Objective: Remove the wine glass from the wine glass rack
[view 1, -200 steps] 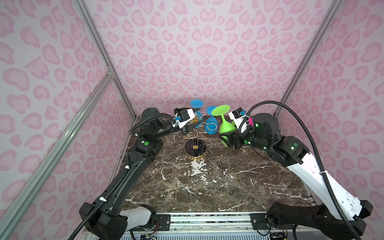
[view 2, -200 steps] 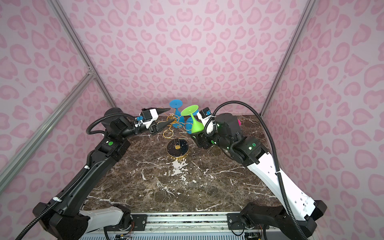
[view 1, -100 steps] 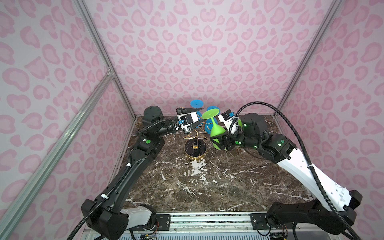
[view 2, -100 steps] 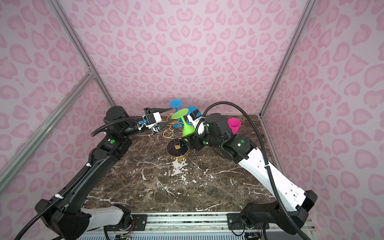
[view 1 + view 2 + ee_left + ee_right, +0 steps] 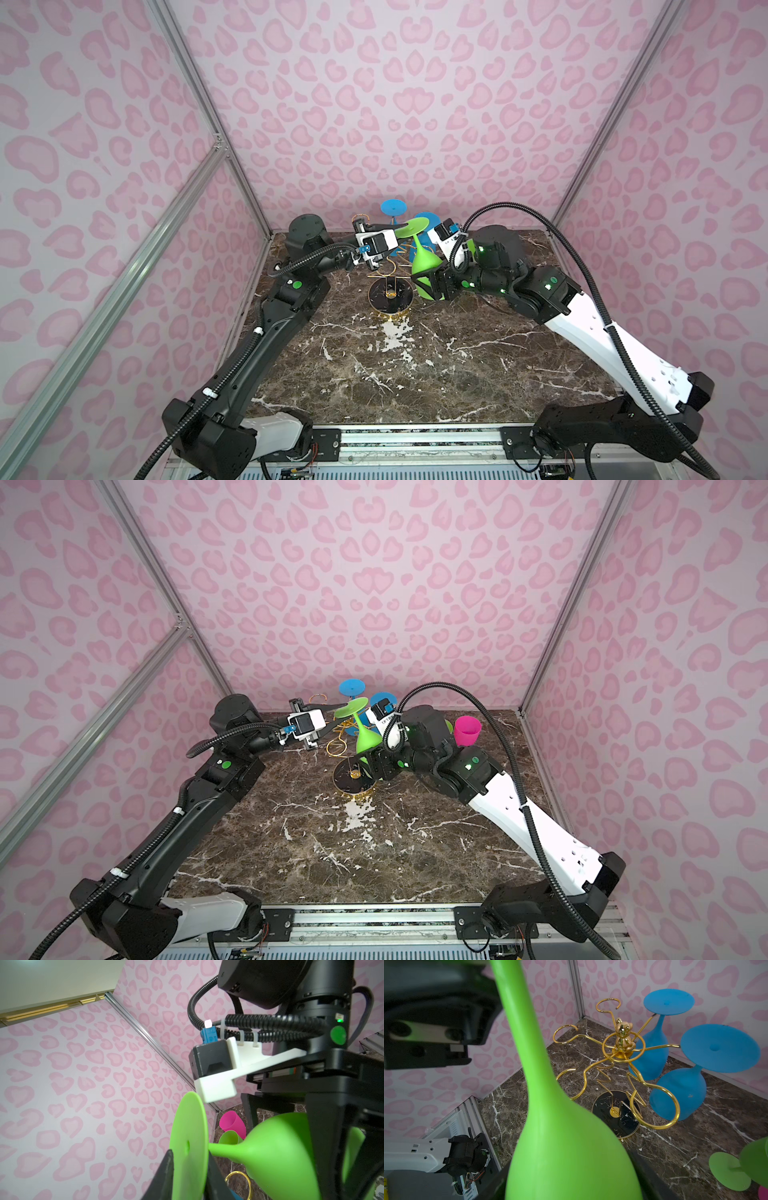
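Pink heart-print walls [image 5: 374, 104], silver aluminium corner posts [image 5: 201, 104], dark brown marble tabletop [image 5: 415, 374]

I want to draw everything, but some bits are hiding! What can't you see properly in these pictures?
- Right gripper: right wrist view, the bowl of the matte green wine glass it holds hides its fingertips.
- Left gripper at that glass's round foot: left wrist view, the frame edge cuts its fingers; whether they pinch is unclear.
- Second green wine glass, standing: right wrist view, the edge cuts off its bowl.

We see a lime-green wine glass [image 5: 424, 262], blue glasses [image 5: 679, 1093], a gold rack [image 5: 623, 1043]. Our walls [image 5: 374, 104] are pink-spotted, our table [image 5: 415, 374] brown marble.
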Robot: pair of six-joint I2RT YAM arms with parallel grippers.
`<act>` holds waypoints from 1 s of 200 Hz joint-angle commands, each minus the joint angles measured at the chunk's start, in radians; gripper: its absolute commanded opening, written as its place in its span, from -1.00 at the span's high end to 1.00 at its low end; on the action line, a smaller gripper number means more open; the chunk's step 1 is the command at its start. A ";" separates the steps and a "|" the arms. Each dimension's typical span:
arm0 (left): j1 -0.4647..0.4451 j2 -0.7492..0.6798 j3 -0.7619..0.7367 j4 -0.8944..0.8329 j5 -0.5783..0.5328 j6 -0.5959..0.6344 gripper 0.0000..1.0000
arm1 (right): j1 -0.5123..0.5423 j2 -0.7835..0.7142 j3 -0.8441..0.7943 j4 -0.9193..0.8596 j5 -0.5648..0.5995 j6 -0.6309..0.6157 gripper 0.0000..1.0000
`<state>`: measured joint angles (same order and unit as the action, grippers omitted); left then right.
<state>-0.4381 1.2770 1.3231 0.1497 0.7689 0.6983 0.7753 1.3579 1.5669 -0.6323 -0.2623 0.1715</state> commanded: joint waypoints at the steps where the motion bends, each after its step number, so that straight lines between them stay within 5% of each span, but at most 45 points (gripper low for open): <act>1: -0.001 -0.005 -0.007 0.023 -0.017 0.012 0.66 | 0.002 0.008 0.004 0.039 -0.017 0.020 -0.27; 42: -0.004 -0.007 -0.014 0.034 -0.048 0.010 0.94 | 0.006 0.006 -0.005 0.054 -0.030 0.035 -0.40; 126: -0.004 -0.025 -0.048 0.034 -0.155 -0.062 0.94 | -0.008 -0.136 -0.154 0.222 -0.044 0.088 -0.89; 200: 0.016 0.008 -0.023 0.028 -0.312 -0.292 0.94 | -0.066 -0.450 -0.378 0.421 -0.013 0.086 -0.96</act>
<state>-0.4381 1.2770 1.2778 0.1501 0.5110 0.5377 0.7235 0.9890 1.2381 -0.3176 -0.2939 0.2684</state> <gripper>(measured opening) 0.070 0.980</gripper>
